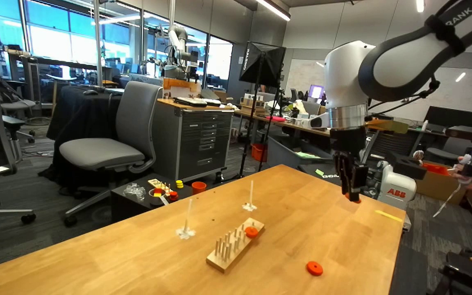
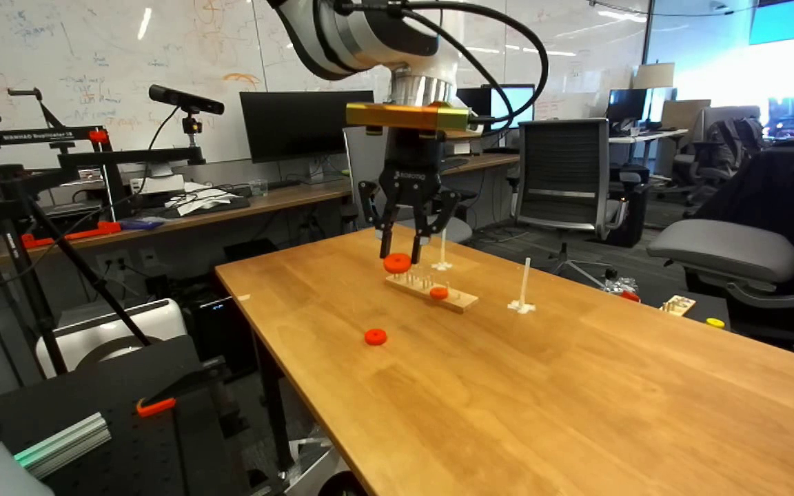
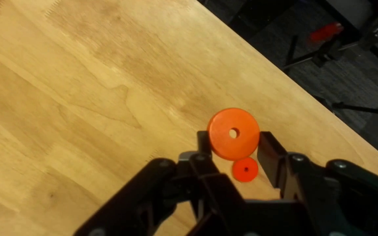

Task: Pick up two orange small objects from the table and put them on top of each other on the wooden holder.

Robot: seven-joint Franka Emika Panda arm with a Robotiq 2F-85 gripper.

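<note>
1. Where the wrist view looks down, I find the gripper point(image 3: 234, 141) with its fingers point(image 3: 204, 143) clasped on opposite sides of an orange disc point(image 3: 232, 144), its hole left uncovered, presumably so it can be threaded. A second disc point(image 3: 241, 173) lies flat on the table point(image 3: 103, 65) below, ungripped.
2. In an exterior view, the held orange disc hangs above the table, roughly level, seeming almost over the wooden holder point(image 2: 420, 291); I'd put that down to my angle.
3. In an exterior view, a third disc point(image 1: 251, 232) rests on the holder near one end, well apart from the gripper. I can't tell whether one of the pegs point(image 1: 217, 248) runs through it. To my mind it is the stack's base, the held one meant for its top. Two pale rods point(image 1: 251, 193) stand beyond the holder, probably steadied by their splayed white bases.
</note>
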